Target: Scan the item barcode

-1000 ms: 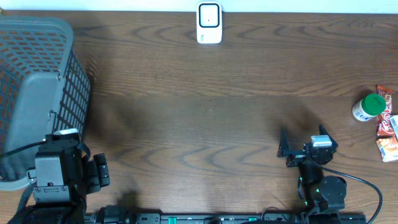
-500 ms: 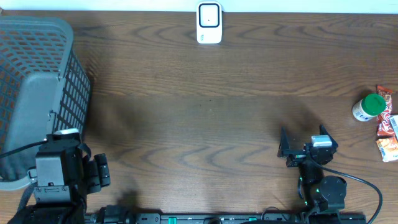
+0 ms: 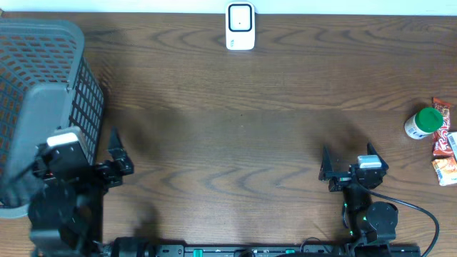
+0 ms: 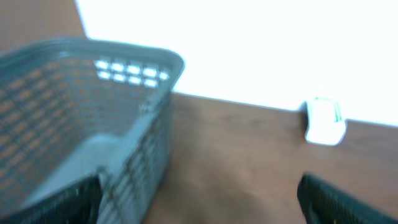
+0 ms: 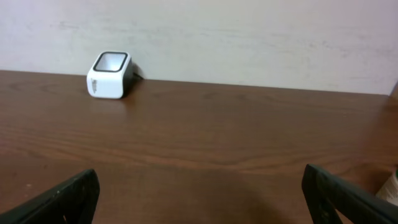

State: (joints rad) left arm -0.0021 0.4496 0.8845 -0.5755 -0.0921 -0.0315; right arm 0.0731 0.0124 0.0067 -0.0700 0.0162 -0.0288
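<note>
The white barcode scanner (image 3: 240,26) stands at the table's far edge; it also shows as the scanner (image 5: 110,74) in the right wrist view and as a blurred scanner (image 4: 324,121) in the left wrist view. Items lie at the right edge: a white bottle with a green cap (image 3: 426,121) and red and orange snack packets (image 3: 444,146). No barcode shows. My right gripper (image 3: 348,153) is open and empty at the near right, well left of the items. My left gripper (image 3: 86,140) is open and empty, straddling the basket's right wall.
A large grey mesh basket (image 3: 43,86) fills the left side, and appears close up as the basket (image 4: 93,124) in the left wrist view. The brown wooden table (image 3: 235,143) runs between the arms. A pale wall stands behind the scanner.
My left arm has swung up and round, so its gripper now points toward the table's far side beside the basket. The right arm and the items have not moved.
</note>
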